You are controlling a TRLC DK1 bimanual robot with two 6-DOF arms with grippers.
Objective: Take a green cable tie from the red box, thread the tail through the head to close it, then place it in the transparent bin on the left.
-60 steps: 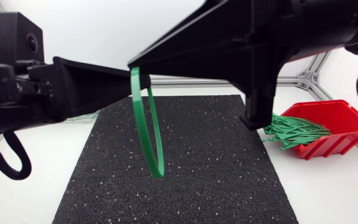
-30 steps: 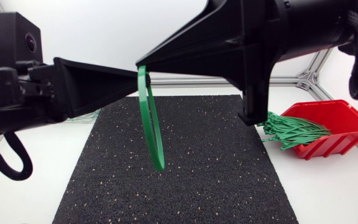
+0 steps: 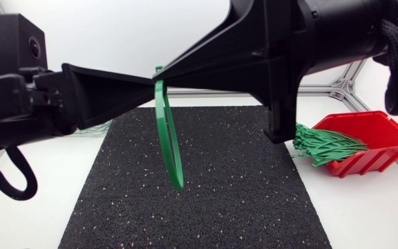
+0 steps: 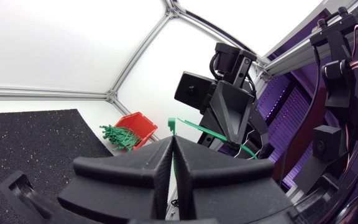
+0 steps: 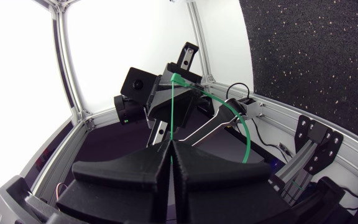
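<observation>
Both arms are meeting tip to tip high above the black mat [image 3: 240, 200]. The left gripper [image 4: 173, 163] is pinching the green cable tie [image 3: 171, 138], jaws drawn almost together with the strap running up between its fingers. The right gripper [image 5: 171, 158] is clamping the same strap from the opposite side, jaws equally narrow.

Below both sets of jaws the tie is hanging as a tall loop, clear of the mat. This two-sided hold is giving each arm control of one end, as threading requires.

The tie's head [image 4: 171, 124] is showing just ahead of the left jaws. Whether the tail is passing through it cannot be confirmed.

The red box [image 3: 382, 135], spare ties [image 3: 327, 146] spilling over its lip, is lying well behind the right jaws.
</observation>
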